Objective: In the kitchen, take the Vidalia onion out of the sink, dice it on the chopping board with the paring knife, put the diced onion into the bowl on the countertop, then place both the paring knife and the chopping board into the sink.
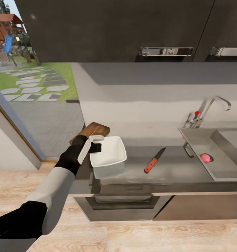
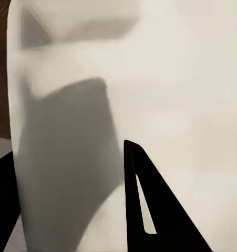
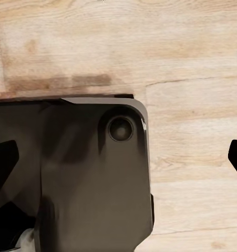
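Half the chopping board (image 1: 93, 130) hidden behind bowl (image 1: 109, 157) in left pincer (image 1: 94, 143).

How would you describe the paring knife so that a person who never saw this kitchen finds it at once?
Start at the steel sink with its bent tap, then look along the grey countertop toward the white bowl. The paring knife lies flat between them. It is the only slim thing there, with a red handle and a dark blade.

No legible text, labels or numbers anywhere.
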Robot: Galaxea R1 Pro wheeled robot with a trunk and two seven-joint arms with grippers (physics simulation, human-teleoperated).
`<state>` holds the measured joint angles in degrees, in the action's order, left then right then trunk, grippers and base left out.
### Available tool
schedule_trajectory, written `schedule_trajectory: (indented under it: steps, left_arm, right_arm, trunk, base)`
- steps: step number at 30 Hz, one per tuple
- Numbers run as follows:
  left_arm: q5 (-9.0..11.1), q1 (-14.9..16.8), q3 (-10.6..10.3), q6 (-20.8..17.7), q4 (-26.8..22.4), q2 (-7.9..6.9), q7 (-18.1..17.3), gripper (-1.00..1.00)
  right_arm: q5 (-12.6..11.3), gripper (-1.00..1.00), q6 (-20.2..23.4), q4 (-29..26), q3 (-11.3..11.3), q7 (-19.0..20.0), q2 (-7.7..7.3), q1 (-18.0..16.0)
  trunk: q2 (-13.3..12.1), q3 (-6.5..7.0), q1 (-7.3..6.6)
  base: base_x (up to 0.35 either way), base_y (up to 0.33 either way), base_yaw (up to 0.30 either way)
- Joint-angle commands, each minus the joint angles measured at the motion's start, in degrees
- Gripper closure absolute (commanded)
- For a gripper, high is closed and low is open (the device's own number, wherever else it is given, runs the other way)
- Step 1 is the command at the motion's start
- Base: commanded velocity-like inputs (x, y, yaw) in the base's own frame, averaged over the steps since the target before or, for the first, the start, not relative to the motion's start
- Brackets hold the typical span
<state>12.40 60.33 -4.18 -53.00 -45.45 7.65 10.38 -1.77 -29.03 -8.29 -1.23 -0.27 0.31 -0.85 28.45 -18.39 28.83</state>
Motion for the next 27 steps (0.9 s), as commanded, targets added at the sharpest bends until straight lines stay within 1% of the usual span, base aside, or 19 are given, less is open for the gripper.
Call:
schedule_trajectory:
  steps: [1,4,6,8,14,27]
  left_arm:
    - [0.8,0.0,0.1,-0.4,-1.1,0.0,0.4,1.0]
    - [1.2,0.0,0.1,-0.4,-1.4,0.0,0.4,1.0]
    - [1.8,0.0,0.1,-0.4,-1.5,0.0,0.4,1.0]
    - [3.1,0.0,0.1,-0.4,-1.5,0.0,0.4,1.0]
    - [4.3,0.0,0.1,-0.3,-1.6,-0.05,0.4,1.0]
    - [4.4,0.0,0.1,-0.3,-1.6,-0.09,0.4,1.0]
  right_arm:
    - [-0.2,-1.0,-0.3,0.0,-0.1,0.0,0.04,0.0]
    - [-0.2,-1.0,-0.3,0.0,-0.1,0.0,0.04,0.0]
    - [-0.2,-1.0,-0.3,0.0,-0.1,0.0,0.04,0.0]
    - [-0.2,-1.0,-0.3,0.0,-0.1,0.0,0.04,0.0]
    - [-0.2,-1.0,-0.3,0.0,-0.1,0.0,0.02,0.0]
    - [-0.2,-1.0,-0.3,0.0,-0.1,0.0,-0.08,0.0]
  trunk:
    - [0.1,0.0,0.02]
    - [0.1,0.27,0.02]
    - [0.1,0.45,0.02]
    - [0.1,0.63,0.02]
    - [0.1,1.17,0.02]
    - [0.1,2.35,0.02]
  base:
    - [0.0,0.022,0.0]
    - [0.0,0.083,0.0]
    - [0.0,0.138,0.0]
    - [-0.007,0.181,0.0]
    - [-0.05,0.21,0.0]
    - [-0.082,0.245,0.0]
